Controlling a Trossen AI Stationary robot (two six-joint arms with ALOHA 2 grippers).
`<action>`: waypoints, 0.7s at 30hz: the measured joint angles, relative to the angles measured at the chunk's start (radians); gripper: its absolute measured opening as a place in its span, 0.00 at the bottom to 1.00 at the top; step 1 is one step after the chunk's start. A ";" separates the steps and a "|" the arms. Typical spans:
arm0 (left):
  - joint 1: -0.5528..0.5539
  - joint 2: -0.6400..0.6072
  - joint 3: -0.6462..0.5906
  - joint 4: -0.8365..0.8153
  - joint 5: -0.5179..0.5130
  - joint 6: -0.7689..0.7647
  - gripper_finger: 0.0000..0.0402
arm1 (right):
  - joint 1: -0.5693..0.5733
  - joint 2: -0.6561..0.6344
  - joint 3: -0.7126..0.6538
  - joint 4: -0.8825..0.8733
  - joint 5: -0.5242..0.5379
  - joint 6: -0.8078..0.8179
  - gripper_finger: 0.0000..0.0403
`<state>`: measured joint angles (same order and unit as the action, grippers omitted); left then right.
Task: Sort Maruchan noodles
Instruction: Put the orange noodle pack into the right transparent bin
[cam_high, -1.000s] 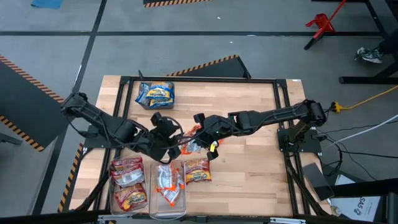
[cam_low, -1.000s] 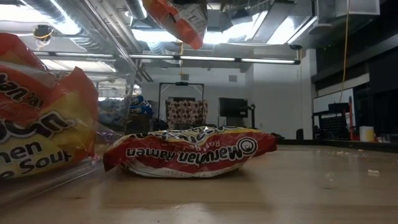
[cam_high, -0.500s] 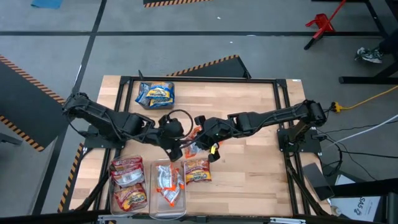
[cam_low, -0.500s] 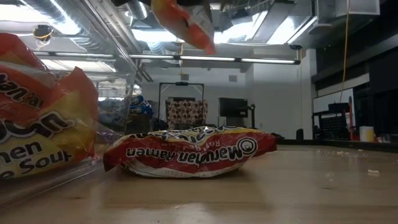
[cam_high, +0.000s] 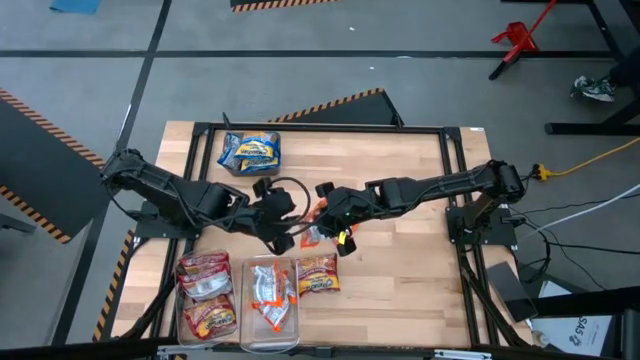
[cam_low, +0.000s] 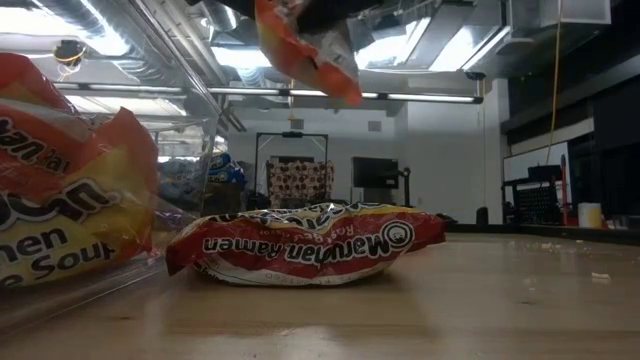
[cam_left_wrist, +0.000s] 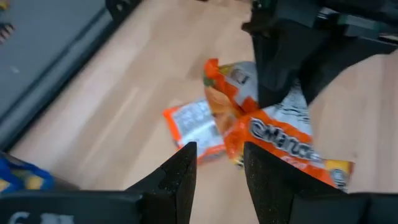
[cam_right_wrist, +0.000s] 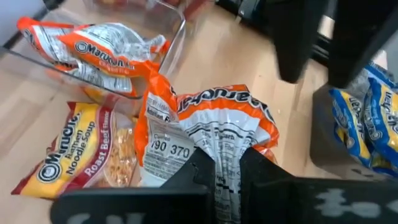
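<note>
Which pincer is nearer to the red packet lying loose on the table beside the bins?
Right pincer, shut on an orange-and-white packet, hangs well above the red packet. Left pincer is slightly farther away.

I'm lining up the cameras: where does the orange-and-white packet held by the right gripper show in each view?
High: orange-and-white packet mid-table between the arms.
Low: hanging at the top.
Left wrist: centre, under the right gripper.
Right wrist: centre, pinched.
Shared landmark: red Roast Beef packet.

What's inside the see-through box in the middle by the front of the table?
The clear bin holds orange-and-white noodle packets; the right wrist view shows at least two lying in it. How many are stacked there is hidden, since the top packet covers whatever lies below.
</note>
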<state>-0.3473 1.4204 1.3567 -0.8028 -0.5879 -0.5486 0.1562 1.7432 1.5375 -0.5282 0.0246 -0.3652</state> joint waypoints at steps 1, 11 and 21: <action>0.000 0.000 0.000 0.000 -0.012 0.019 0.31 | 0.000 0.000 0.000 -0.003 0.005 0.001 0.03; 0.082 0.002 0.000 -0.038 0.217 -0.052 0.35 | 0.000 0.000 0.000 -0.026 0.037 -0.007 0.03; 0.179 0.074 0.000 -0.022 0.450 0.001 0.56 | 0.000 -0.001 0.000 -0.073 0.108 -0.010 0.03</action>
<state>-0.1684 1.4942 1.3567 -0.8253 -0.1379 -0.5478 0.1566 1.7420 1.5375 -0.6008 0.1330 -0.3752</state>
